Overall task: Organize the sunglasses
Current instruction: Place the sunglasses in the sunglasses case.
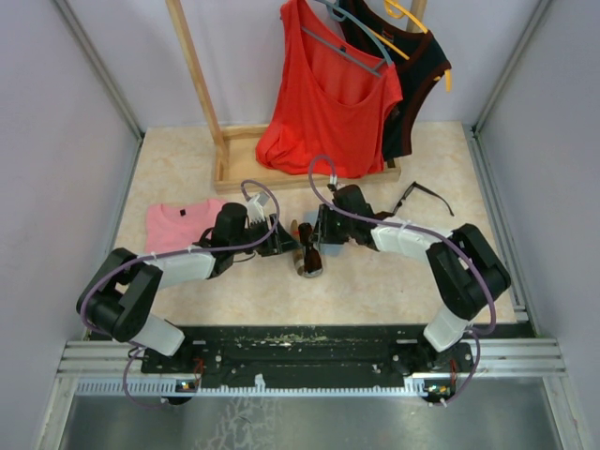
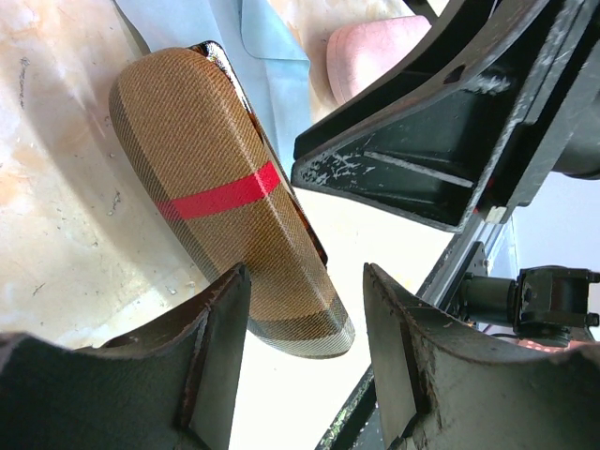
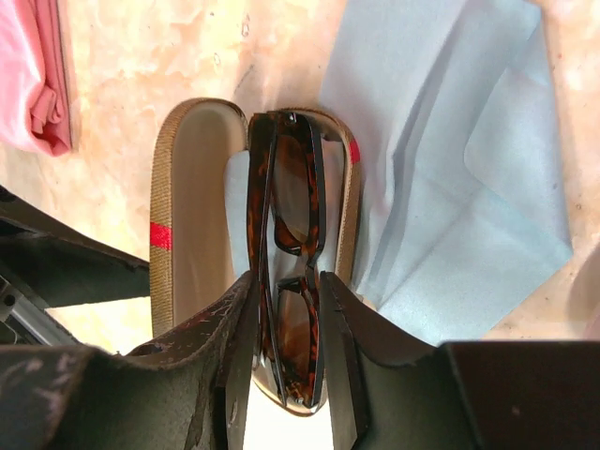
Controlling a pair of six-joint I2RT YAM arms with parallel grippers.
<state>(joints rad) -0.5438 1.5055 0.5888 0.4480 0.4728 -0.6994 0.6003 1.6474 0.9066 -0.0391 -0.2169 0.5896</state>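
The slim reddish-brown sunglasses [image 3: 292, 187] are folded and stand on edge inside the open brown plaid case [image 3: 192, 206]. My right gripper [image 3: 287, 286] is part open around their near half, one finger on each side. In the left wrist view the plaid case [image 2: 216, 178] shows its outer shell with a red stripe. My left gripper [image 2: 305, 281] is open around the case's near end, which lies against one finger and apart from the other. In the top view both grippers meet at the case [image 1: 309, 261] mid-table. The black-framed sunglasses [image 1: 424, 197] lie unfolded at the right.
A light blue cloth [image 3: 450, 159] lies under and beside the case. A pink folded shirt [image 1: 178, 225] is at the left. A wooden rack base [image 1: 234, 173] with a red top [image 1: 323, 94] and a black one hanging stands behind. A pink rounded object [image 2: 375, 47] sits beyond the case.
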